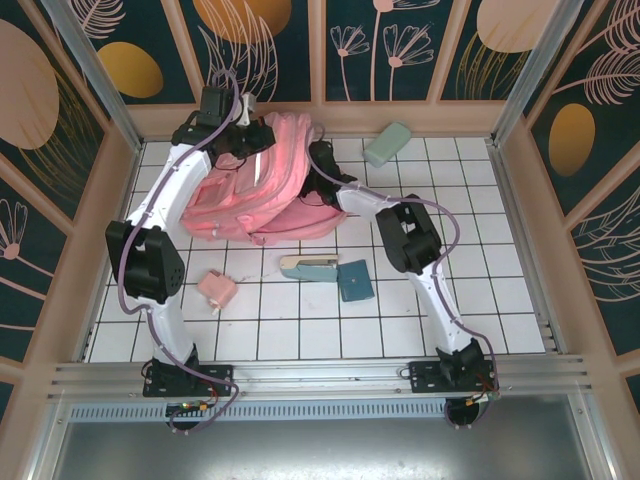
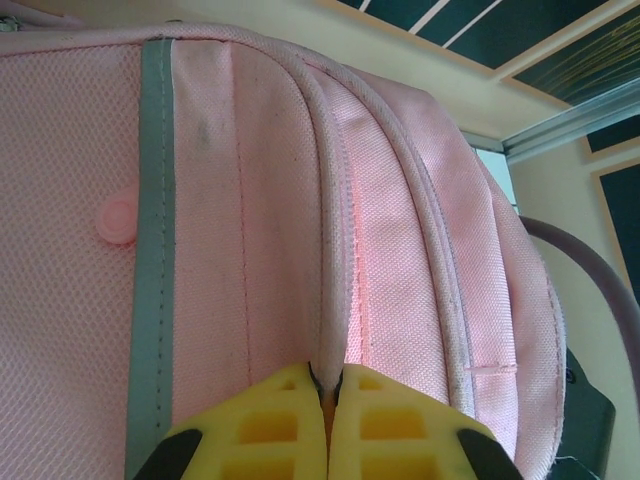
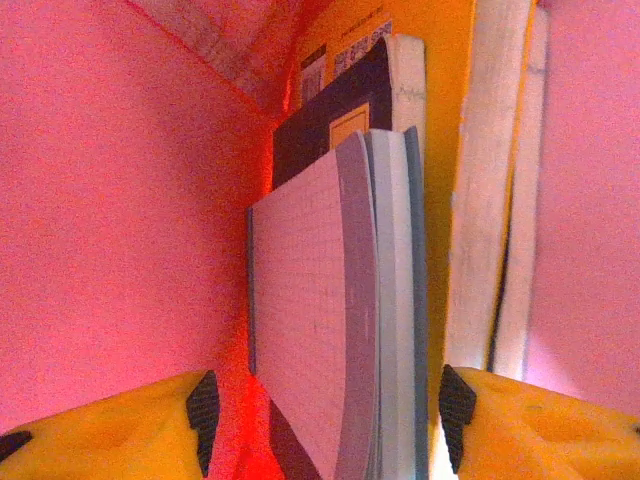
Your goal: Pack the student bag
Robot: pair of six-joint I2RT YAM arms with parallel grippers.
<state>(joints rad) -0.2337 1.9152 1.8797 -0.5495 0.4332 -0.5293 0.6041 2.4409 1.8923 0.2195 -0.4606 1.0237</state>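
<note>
Far forward, left gripper [image 2: 328, 380] pinches student bag [image 1: 250, 195]; right gripper [image 3: 330, 410] gapes inside.

Right gripper [image 3: 330, 408] hidden inside student bag [image 1: 250, 200]

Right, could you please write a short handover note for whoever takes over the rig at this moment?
Left gripper: shut on a piped edge of the student bag.
Right gripper: open, inside the bag, jaws either side of a grid-cover notebook.
Done: the notebook and other books stand in the bag.
Left: mint case, small pink pouch, long pale case and flat teal item lie on the table, probably still to pack. Withdraw the right arm first.
</note>
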